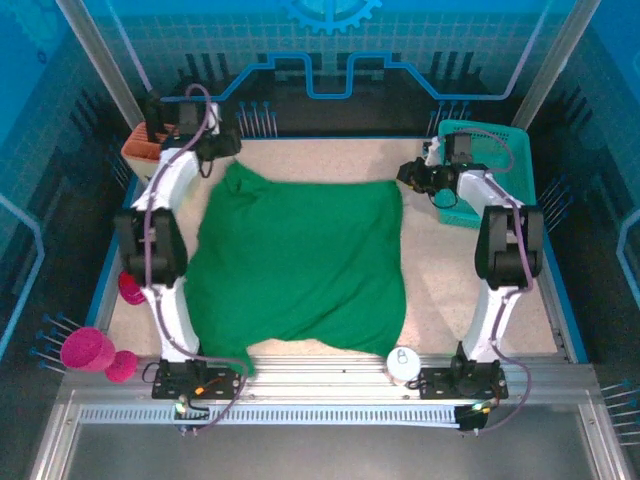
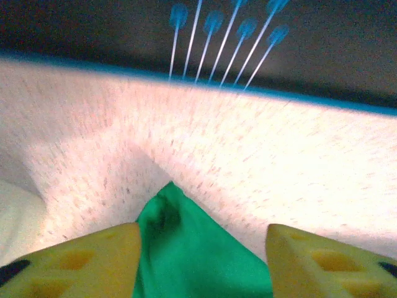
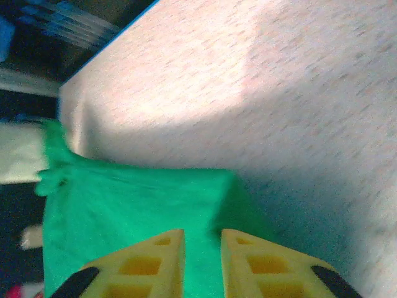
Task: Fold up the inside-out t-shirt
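The inside-out t-shirt [image 1: 300,260] is a plain green cloth lying spread over the middle of the table. My left gripper [image 1: 222,150] hangs over its far left corner. In the left wrist view this gripper [image 2: 201,257] is open, its yellow fingers [image 2: 80,261] wide apart, and the pointed corner of the t-shirt [image 2: 177,230] lies loose on the table between them. My right gripper [image 1: 408,175] is at the far right corner. In the right wrist view the gripper [image 3: 203,261] is open by a narrow gap over the flat t-shirt [image 3: 136,198].
A teal mesh basket [image 1: 495,150] stands at the back right behind the right arm. An orange object [image 1: 140,150] sits at the back left. Pink cups [image 1: 88,350] lie off the table's left edge, and a white round disc [image 1: 402,362] is at the front.
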### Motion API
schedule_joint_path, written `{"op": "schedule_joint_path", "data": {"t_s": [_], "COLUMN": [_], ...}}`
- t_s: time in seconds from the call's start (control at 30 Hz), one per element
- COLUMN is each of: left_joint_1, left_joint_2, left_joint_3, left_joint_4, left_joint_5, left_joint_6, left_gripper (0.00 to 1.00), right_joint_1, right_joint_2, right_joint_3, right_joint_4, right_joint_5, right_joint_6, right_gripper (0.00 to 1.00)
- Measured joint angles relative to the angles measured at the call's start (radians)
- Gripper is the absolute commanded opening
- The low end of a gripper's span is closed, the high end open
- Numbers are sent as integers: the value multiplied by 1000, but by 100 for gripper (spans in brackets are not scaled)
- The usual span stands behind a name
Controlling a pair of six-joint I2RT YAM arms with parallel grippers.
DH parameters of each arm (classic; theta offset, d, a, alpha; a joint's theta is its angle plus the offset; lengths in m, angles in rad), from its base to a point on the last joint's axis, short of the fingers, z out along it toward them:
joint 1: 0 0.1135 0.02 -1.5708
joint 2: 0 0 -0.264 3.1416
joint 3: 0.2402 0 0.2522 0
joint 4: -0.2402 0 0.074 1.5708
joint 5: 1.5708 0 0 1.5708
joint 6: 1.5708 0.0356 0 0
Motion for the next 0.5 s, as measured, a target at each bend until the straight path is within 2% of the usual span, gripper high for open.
{"op": "schedule_joint_path", "data": {"t_s": [0.1, 0.2, 0.37, 0.5], "left_joint_1": [-18, -53, -131, -166], "left_joint_2": [34, -80, -394, -455], "left_joint_3": [-2, -95, -341, -472], "left_joint_4": [-31, 20, 116, 198], "left_joint_5": [-24, -43, -64, -92], "left_joint_6": [-33, -75, -180, -256], "left_gripper": [61, 60, 58, 58], "right_joint_1": [11, 34, 124, 245], "right_joint_2": [12, -45, -276, -410], "right_joint_3": [11, -11, -222, -395], "right_joint_4": [8, 4, -12, -45], "right_joint_5": [82, 154, 199, 252], "right_joint_6": [-8, -35, -76, -73], "right_gripper": [42, 43, 43, 43]}}
